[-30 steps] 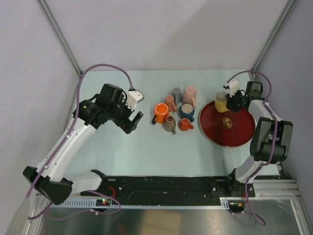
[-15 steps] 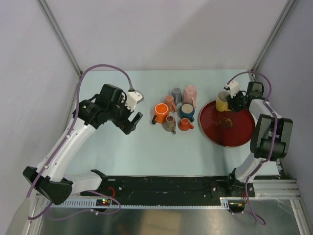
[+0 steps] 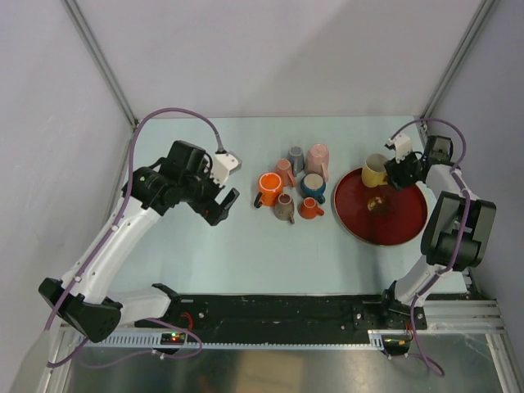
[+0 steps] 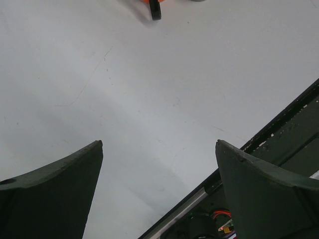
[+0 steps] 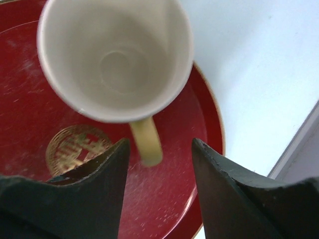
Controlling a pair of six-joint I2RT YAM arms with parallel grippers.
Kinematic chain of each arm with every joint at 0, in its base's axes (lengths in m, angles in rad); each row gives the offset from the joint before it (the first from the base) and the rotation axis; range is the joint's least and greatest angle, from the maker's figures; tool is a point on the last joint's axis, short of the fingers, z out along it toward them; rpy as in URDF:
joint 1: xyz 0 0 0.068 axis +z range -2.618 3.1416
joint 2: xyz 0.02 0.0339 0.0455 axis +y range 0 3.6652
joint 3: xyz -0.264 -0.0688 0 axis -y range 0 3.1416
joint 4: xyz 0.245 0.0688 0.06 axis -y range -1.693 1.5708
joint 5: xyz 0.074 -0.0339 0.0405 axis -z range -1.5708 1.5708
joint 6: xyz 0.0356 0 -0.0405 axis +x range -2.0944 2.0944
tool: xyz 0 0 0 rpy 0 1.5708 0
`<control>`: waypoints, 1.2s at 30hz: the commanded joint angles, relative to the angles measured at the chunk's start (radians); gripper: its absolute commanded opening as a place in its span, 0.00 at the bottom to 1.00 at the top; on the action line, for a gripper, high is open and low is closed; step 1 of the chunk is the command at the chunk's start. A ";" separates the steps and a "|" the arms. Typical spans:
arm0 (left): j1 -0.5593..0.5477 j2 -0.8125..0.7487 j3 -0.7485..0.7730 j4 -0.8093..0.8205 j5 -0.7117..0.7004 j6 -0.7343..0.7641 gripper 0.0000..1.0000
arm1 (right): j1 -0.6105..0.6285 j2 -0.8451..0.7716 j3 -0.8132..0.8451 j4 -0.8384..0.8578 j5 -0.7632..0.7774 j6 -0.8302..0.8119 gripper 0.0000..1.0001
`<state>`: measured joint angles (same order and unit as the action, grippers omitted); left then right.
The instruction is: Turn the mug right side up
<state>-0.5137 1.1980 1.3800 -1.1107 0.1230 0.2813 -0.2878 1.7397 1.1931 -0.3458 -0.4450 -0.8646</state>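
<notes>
A yellow mug (image 3: 374, 170) stands mouth up on the back left part of the red plate (image 3: 385, 221). In the right wrist view I look down into its pale inside (image 5: 114, 55), and its handle (image 5: 147, 142) points toward my right gripper (image 5: 160, 144). The right gripper (image 3: 396, 173) is open just to the right of the mug. The handle tip lies between the fingertips and touches neither one. My left gripper (image 3: 227, 183) is open and empty above bare table, left of the mug cluster; it also shows in the left wrist view (image 4: 159, 144).
Several mugs cluster at the table's middle: an orange mug (image 3: 268, 189), a grey one (image 3: 295, 157), a pink one (image 3: 318, 161), a blue one (image 3: 312, 185). A gold emblem (image 5: 75, 147) marks the plate's centre. The orange mug's black handle (image 4: 155, 10) shows at the left wrist view's top edge.
My right gripper has drawn back a little to the right, away from the yellow mug, which stays standing on the plate. The left arm has not moved.
</notes>
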 commanded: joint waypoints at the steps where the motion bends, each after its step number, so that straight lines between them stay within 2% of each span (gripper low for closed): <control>1: 0.009 -0.003 0.000 0.003 0.055 0.015 0.98 | 0.000 -0.115 0.051 -0.179 -0.109 0.017 0.59; 4: 0.007 -0.007 -0.006 0.003 0.080 0.041 0.98 | 0.053 -0.192 0.053 -0.303 -0.139 0.052 0.61; 8: 0.007 -0.013 -0.012 0.005 0.125 0.083 0.96 | 0.160 -0.304 0.045 -0.382 -0.139 0.152 0.62; 11: 0.007 -0.027 -0.038 0.063 0.147 0.046 0.94 | 0.276 -0.382 0.037 -0.419 -0.105 0.203 0.62; 16: 0.007 -0.090 -0.184 0.282 0.133 -0.124 0.90 | 0.442 -0.465 0.009 -0.380 -0.031 0.348 0.59; 19: 0.003 -0.124 -0.260 0.393 0.110 -0.135 0.89 | 0.509 -0.477 -0.020 -0.275 0.039 0.453 0.57; 23: 0.000 -0.096 -0.229 0.408 0.010 -0.012 0.90 | 0.535 -0.437 -0.032 -0.152 0.123 0.628 0.54; 26: 0.000 -0.070 -0.206 0.409 -0.038 0.052 0.91 | 0.552 -0.365 -0.033 -0.094 0.147 0.652 0.51; 36: 0.028 -0.190 -0.283 0.390 0.017 0.028 0.97 | 0.564 -0.082 0.067 0.078 0.272 0.776 0.45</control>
<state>-0.5060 1.0683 1.1229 -0.7403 0.1196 0.2909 0.2668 1.5806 1.1732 -0.3798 -0.2581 -0.1642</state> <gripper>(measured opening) 0.964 0.465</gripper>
